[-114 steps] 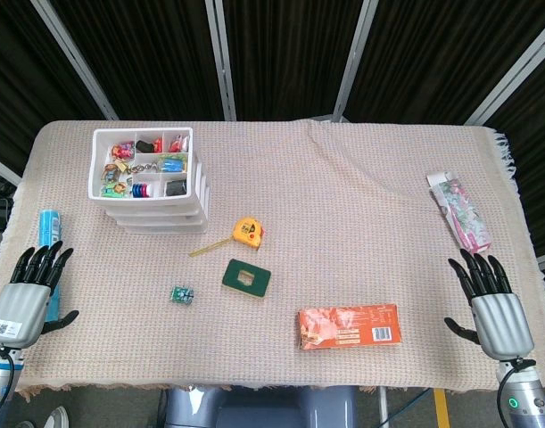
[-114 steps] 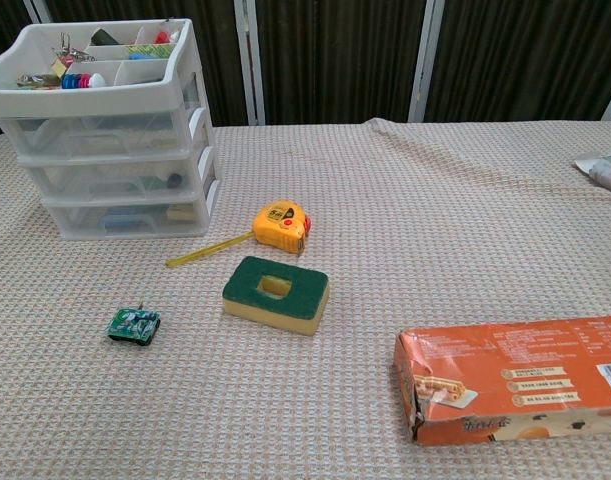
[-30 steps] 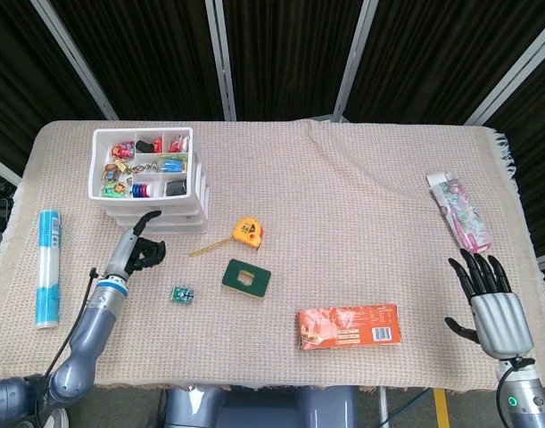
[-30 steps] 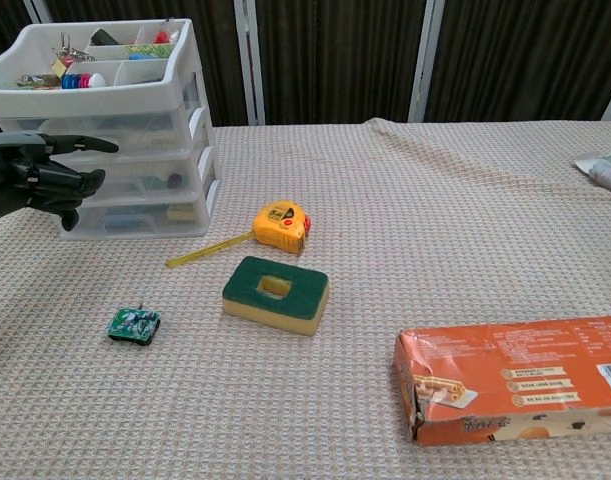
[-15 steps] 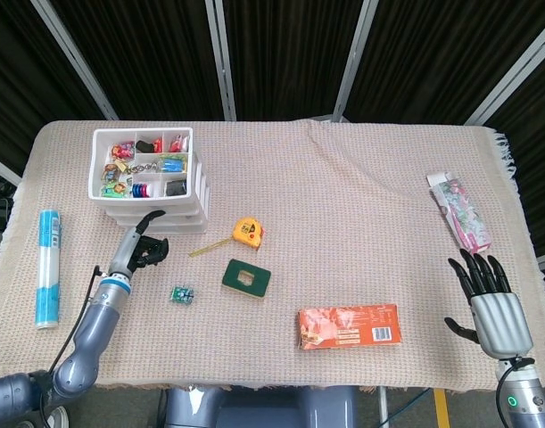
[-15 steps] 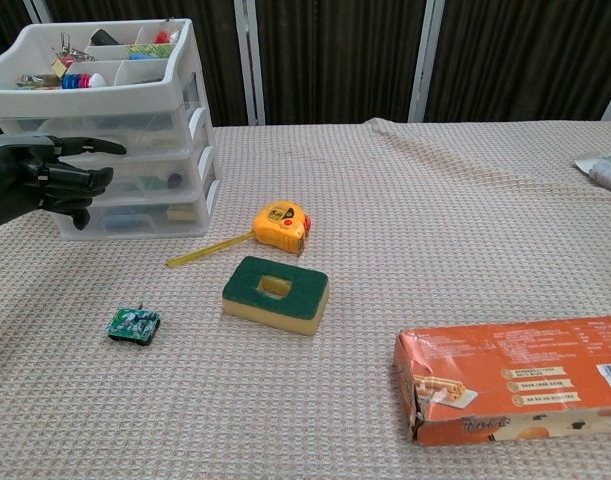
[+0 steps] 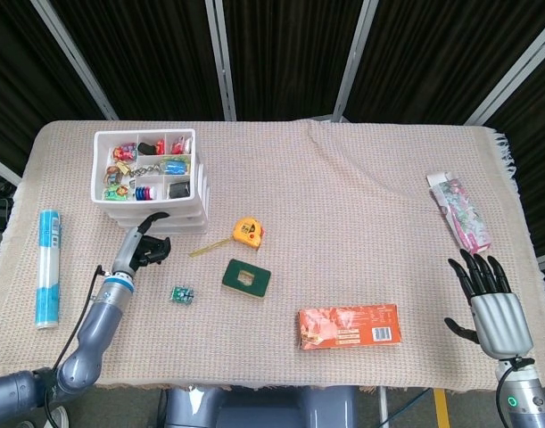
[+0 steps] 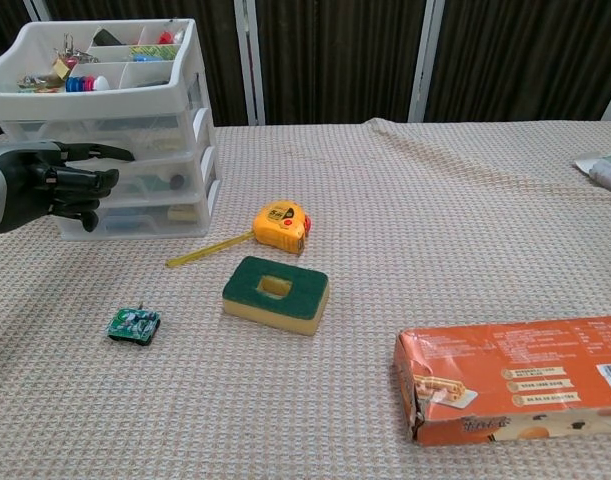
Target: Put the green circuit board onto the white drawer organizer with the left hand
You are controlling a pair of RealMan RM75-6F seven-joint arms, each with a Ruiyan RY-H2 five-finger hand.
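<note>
The small green circuit board (image 7: pixel 181 294) (image 8: pixel 134 325) lies flat on the cloth, left of the sponge. The white drawer organizer (image 7: pixel 198 166) (image 8: pixel 105 100) stands at the back left, with small items in its top tray. My left hand (image 7: pixel 145 242) (image 8: pixel 55 185) hovers in front of the organizer's lower drawers, above and behind the board and apart from it. Its fingers are curled in, the thumb sticks out, and it holds nothing. My right hand (image 7: pixel 495 308) hovers at the table's near right edge with its fingers spread and empty.
A yellow tape measure (image 7: pixel 247 232) (image 8: pixel 281 226) with its tape pulled out and a green-topped sponge (image 7: pixel 247 277) (image 8: pixel 276 293) lie right of the board. An orange box (image 7: pixel 349 326) (image 8: pixel 515 378) lies near the front, a blue tube (image 7: pixel 46 267) far left, a printed packet (image 7: pixel 459 212) far right.
My left hand came over from the table's left edge and has edged right, in front of the organizer, curling its fingers. The right hand and the board have not moved.
</note>
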